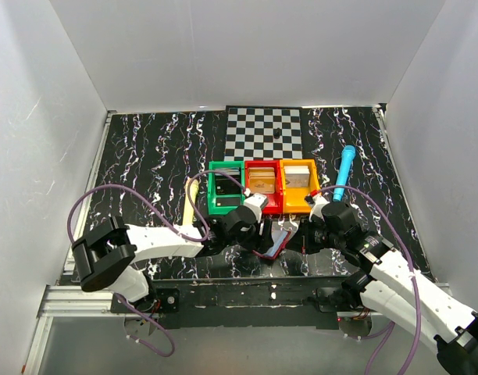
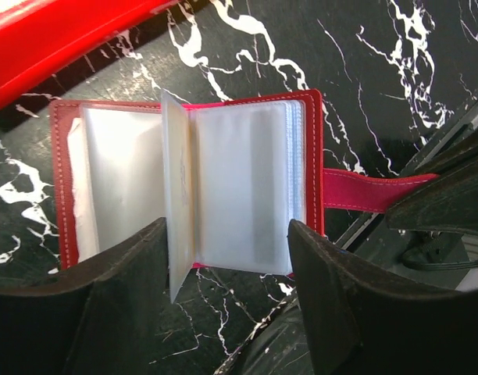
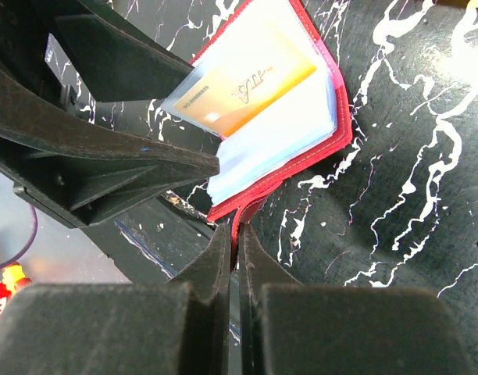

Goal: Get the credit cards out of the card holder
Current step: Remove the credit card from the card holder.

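The card holder (image 2: 223,187) is held open above the black marbled table, red border around pale clear sleeves, one sleeve standing up. It also shows in the top view (image 1: 276,239) between the two grippers. In the right wrist view the card holder (image 3: 301,117) shows an orange credit card (image 3: 251,90) inside a sleeve. My right gripper (image 3: 237,234) is shut on the holder's red strap tab (image 2: 372,191). My left gripper (image 2: 227,258) is open, its fingers either side of the holder's near edge, touching nothing I can see.
Green bin (image 1: 225,187), red bin (image 1: 262,183) and orange bin (image 1: 298,183) stand in a row just behind the holder. A checkerboard mat (image 1: 264,131) lies farther back. A blue pen-like tool (image 1: 344,172) lies at the right. White walls enclose the table.
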`<state>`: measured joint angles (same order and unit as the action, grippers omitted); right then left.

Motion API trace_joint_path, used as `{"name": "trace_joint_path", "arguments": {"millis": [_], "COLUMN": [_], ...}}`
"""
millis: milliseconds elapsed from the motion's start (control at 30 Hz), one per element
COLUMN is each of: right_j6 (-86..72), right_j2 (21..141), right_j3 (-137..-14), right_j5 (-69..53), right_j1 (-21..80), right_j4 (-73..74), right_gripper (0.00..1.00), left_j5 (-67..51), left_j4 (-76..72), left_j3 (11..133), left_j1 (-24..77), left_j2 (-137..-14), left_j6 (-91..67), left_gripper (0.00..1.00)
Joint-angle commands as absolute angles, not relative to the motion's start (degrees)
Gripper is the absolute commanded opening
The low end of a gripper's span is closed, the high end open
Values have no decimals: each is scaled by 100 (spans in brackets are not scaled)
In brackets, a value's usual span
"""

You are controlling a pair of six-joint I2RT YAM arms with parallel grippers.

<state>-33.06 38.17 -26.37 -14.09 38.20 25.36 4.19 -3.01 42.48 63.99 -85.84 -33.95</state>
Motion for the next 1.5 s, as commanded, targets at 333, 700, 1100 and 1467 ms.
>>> {"name": "trace_joint_path", "arguments": {"millis": [333, 700, 1100, 1467], "right_j6": [-3243, -3559, -3735, -3911], "right_j2": [3753, 3999, 3744, 4867], "right_j3": [-2611, -2566, -2997, -2847], "right_j5": [-1371, -599, -456, -625], "right_j1": [3788, 3744, 3762, 3762], "right_j4": [2435, 2899, 3244, 2241], "right_gripper": [1, 9, 50, 51], "left_j5": [1479, 1221, 1301, 1336], "left_j4": [221, 403, 483, 615], "left_j3": [4175, 4640, 4588, 4202], "left_j1": [6416, 6372, 6267, 6240], "left_j2": [-7734, -8735, -8877, -8930], "left_j6": [-3420, -3428, -3507, -3955], "left_gripper": [69, 52, 43, 34]}}
